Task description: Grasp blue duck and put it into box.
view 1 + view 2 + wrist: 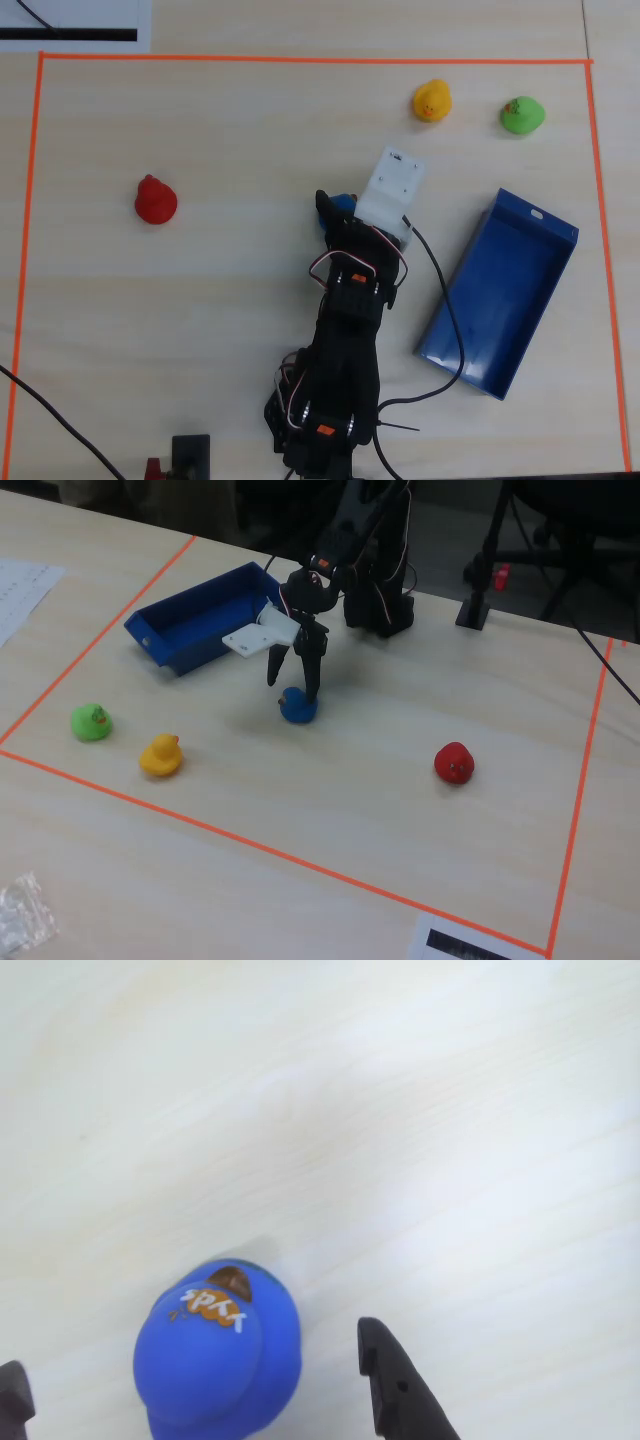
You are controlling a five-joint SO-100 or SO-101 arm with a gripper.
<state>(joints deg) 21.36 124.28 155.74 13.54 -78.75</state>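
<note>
The blue duck stands on the table between my gripper's two dark fingers, with a gap on each side; the jaws are open and not touching it. In the fixed view the gripper points down over the blue duck. In the overhead view only a bit of the duck shows beside the white wrist mount. The dark-blue box lies empty to the right of the arm in the overhead view and behind-left of the gripper in the fixed view.
A red duck sits at the left, a yellow duck and a green duck at the top right. Orange tape frames the work area. The arm's cable trails beside the box.
</note>
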